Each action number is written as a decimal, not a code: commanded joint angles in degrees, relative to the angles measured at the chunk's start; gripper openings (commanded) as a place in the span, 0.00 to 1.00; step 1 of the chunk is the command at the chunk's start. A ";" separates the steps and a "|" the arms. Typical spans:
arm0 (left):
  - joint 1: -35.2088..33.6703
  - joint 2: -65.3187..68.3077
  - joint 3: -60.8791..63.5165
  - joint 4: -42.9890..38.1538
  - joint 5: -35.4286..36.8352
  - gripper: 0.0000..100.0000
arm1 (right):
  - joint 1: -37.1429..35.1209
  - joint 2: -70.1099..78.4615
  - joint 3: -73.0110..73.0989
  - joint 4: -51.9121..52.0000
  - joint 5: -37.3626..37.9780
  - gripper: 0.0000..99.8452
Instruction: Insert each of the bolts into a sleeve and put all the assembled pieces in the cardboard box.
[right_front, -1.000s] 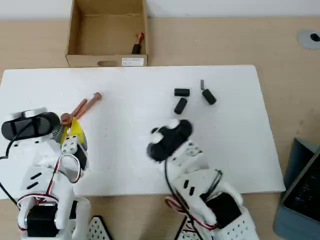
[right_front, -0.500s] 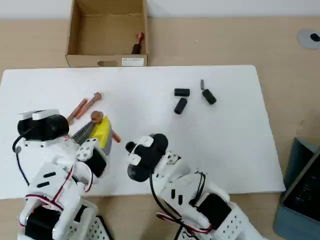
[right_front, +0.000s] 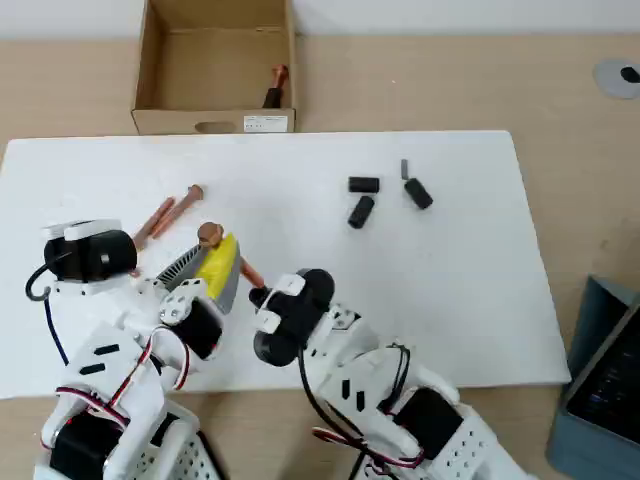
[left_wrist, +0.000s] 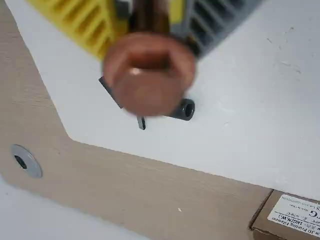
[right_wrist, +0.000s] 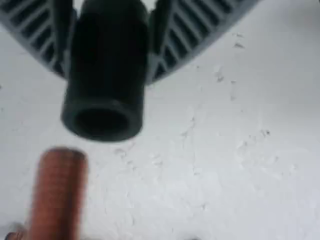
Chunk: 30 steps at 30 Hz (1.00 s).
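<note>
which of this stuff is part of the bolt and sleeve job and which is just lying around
For the job:
- bolt in the left gripper
- sleeve in the right gripper
- three loose bolts
- three loose sleeves
- cardboard box, one assembled piece inside

Just lying about:
- white mat
- round metal grommet
- grey device at the table's edge

an open brown cardboard box (right_front: 212, 122) holds one copper bolt seated in a black sleeve (right_front: 274, 88) at its right front corner. nearer the arms, off the box's left side, three bare copper bolts (right_front: 170, 212) lie together; off its right side lie three short black cylindrical sleeves (right_front: 363, 185). a fifth copper bolt (left_wrist: 148, 75), gripped by the left pincer (left_wrist: 150, 15), points at the open mouth of a held black sleeve (right_wrist: 104, 80) clamped in the right pincer (right_wrist: 107, 30).
</note>
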 joint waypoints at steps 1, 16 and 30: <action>0.53 -0.57 -2.90 -1.14 0.18 0.00 | -0.40 -8.57 -4.44 -1.49 -0.35 0.01; 0.62 -0.48 -0.70 -1.05 0.18 0.00 | 2.51 -8.48 -7.08 -1.49 -0.18 0.01; 9.23 -0.40 6.51 -1.05 -0.18 0.00 | 2.42 -8.48 -7.08 -1.41 -0.09 0.01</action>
